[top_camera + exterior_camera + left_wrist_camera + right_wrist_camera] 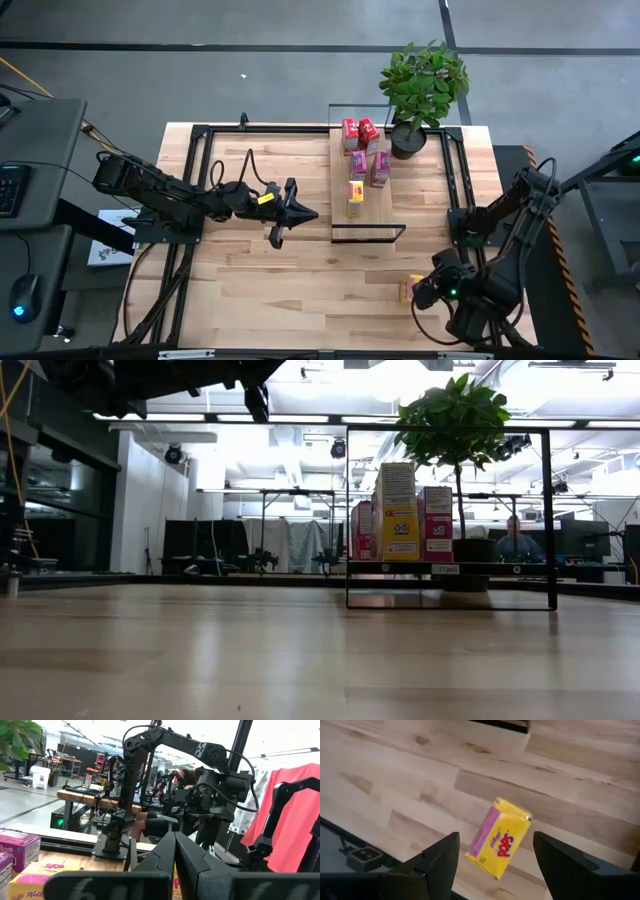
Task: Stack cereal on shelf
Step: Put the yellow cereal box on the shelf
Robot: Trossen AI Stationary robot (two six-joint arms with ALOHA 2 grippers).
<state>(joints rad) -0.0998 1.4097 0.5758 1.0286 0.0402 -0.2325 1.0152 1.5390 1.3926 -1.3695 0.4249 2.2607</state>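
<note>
We are hovering our right tool (495, 857), fingers spread wide and empty, over the last yellow cereal box (499, 837), lying on the bench (300, 280) near its right front corner, well apart from the shelf (365, 215) holding five boxes. We should be centring the fingers across its narrow faces before descending. Our left tool (300, 213) is waiting pinched shut beside the shelf.
</note>
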